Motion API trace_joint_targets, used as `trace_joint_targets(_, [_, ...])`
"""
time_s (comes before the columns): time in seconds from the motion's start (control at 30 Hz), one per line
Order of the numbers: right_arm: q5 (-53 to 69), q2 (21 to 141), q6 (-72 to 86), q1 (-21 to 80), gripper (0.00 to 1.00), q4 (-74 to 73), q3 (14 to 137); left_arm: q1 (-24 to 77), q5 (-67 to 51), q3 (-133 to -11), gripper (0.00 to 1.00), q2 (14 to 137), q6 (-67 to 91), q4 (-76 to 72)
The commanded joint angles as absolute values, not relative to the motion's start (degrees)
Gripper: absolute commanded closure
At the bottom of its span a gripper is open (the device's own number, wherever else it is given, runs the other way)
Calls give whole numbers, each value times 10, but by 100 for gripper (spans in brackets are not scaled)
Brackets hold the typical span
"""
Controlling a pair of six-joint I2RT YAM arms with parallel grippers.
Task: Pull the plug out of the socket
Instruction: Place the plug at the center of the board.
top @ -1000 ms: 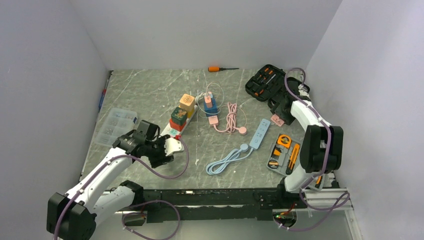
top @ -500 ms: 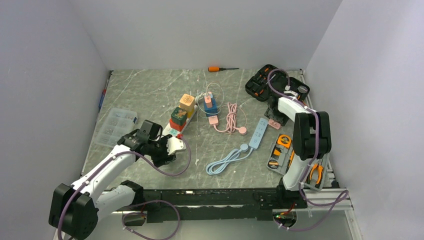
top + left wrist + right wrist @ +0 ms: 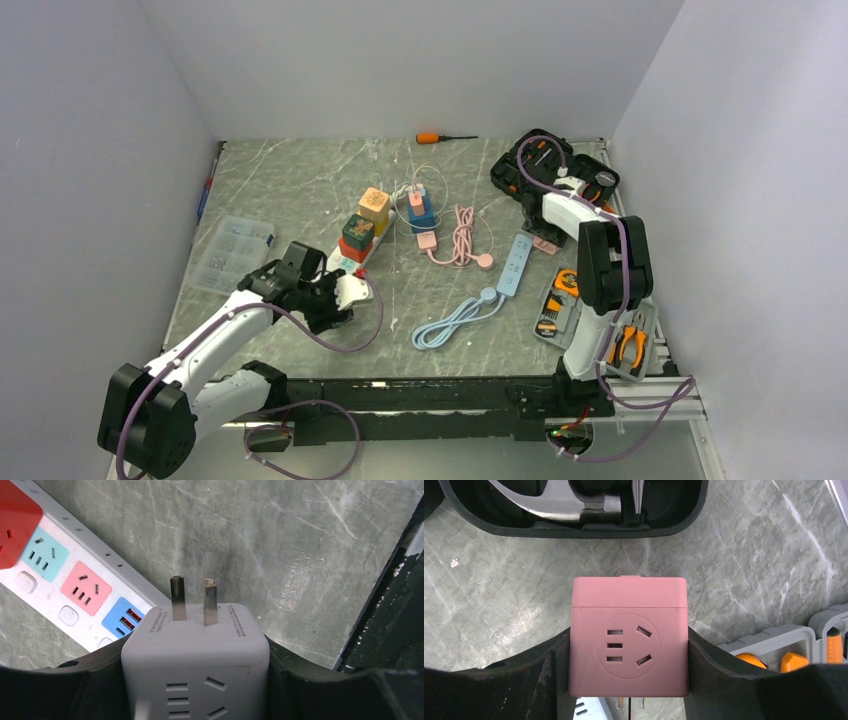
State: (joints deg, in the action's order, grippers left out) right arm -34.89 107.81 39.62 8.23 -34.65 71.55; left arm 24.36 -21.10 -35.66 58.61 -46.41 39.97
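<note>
My left gripper (image 3: 345, 293) is shut on a white cube plug (image 3: 195, 665). It holds the plug just off the near end of the white power strip (image 3: 75, 592), and the plug's two metal prongs are bare and free in the air. In the top view the white plug (image 3: 351, 290) hangs beside that strip (image 3: 347, 262). My right gripper (image 3: 543, 238) is shut on a pink cube plug (image 3: 629, 635). Its prongs show below it, clear of the light blue power strip (image 3: 519, 266), whose end shows in the right wrist view (image 3: 584, 711).
Red, green and tan cubes (image 3: 358, 232) sit on the white strip. A blue-and-pink adapter with a pink cable (image 3: 460, 235) lies mid-table. An open black tool case (image 3: 535, 165), an orange tool tray (image 3: 565, 300), a clear parts box (image 3: 230, 250) and a screwdriver (image 3: 440, 137) lie around.
The right arm has folded back and to the left, carrying the pink plug slightly left near the blue strip's far end. The left gripper with the white plug has lowered slightly.
</note>
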Motion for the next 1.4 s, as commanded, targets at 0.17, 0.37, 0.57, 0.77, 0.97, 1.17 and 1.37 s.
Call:
trace_joint_targets(0.17, [-242, 1009, 403, 63, 30, -297, 616, 245, -177, -337, 100, 591, -474, 355])
trace_joint_targets(0.37, [-223, 960, 382, 69, 17, -308, 634, 245, -158, -318, 100, 599, -483, 329])
trace_joint_targets(0.57, [-229, 889, 381, 82, 14, -320, 644, 245, -133, -306, 95, 626, -491, 314])
trace_joint_targets(0.77, [-244, 820, 375, 115, 13, -324, 651, 246, -99, -270, 88, 626, -527, 290])
trace_joint_targets(0.97, [-248, 792, 371, 148, 12, -326, 648, 247, -60, -222, 85, 598, -559, 284])
trace_joint_targets(1.17, [-242, 778, 372, 160, 12, -323, 639, 247, -63, -184, 66, 541, -588, 321])
trace_joint_targets(1.37, [-242, 767, 368, 168, 12, -320, 629, 247, -57, -185, 73, 472, -595, 383])
